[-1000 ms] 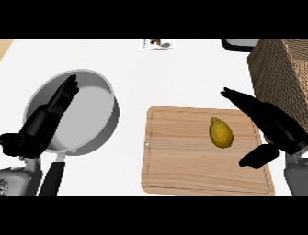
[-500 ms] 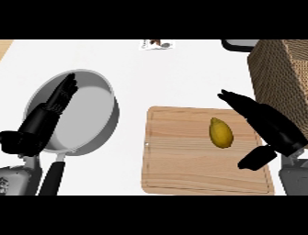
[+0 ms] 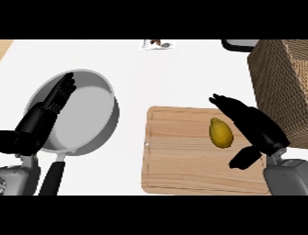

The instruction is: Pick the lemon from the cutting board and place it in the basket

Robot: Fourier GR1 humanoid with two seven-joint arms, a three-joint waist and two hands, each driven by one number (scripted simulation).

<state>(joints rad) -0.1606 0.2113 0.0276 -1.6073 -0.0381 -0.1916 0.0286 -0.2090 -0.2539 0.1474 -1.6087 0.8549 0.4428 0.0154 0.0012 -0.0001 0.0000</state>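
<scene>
The lemon (image 3: 221, 133) is seen lying on the cutting board (image 3: 180, 160), a little toward 1 o'clock from the board's middle, with its long axis running roughly from 12 to 6 o'clock. The right hand (image 3: 257, 127) is held over the board's right side, just beside the lemon at its 3 o'clock; its fingers (image 3: 230, 106) are stretched out straight toward 11 o'clock and its thumb is spread away toward 7 o'clock, so the hand is wide open and nothing is held in it (whether it touches the lemon cannot be told). The woven basket (image 3: 288, 87) is placed at about 2 o'clock from the lemon, past the board's right edge, and the right hand lies between the lemon and the basket's near wall. At 9 o'clock from the board, just beside it, 1 grey pan (image 3: 92, 112) is set on the white counter (image 3: 170, 75), its black handle (image 3: 51, 176) pointing to 6 o'clock. The left hand (image 3: 44, 117) is shown over the pan's left rim, fingers straight and pointing to 1 o'clock, open and holding nothing. At 12 o'clock, by the counter's far edge, 1 small item (image 3: 156, 44) is too small to be made out.
</scene>
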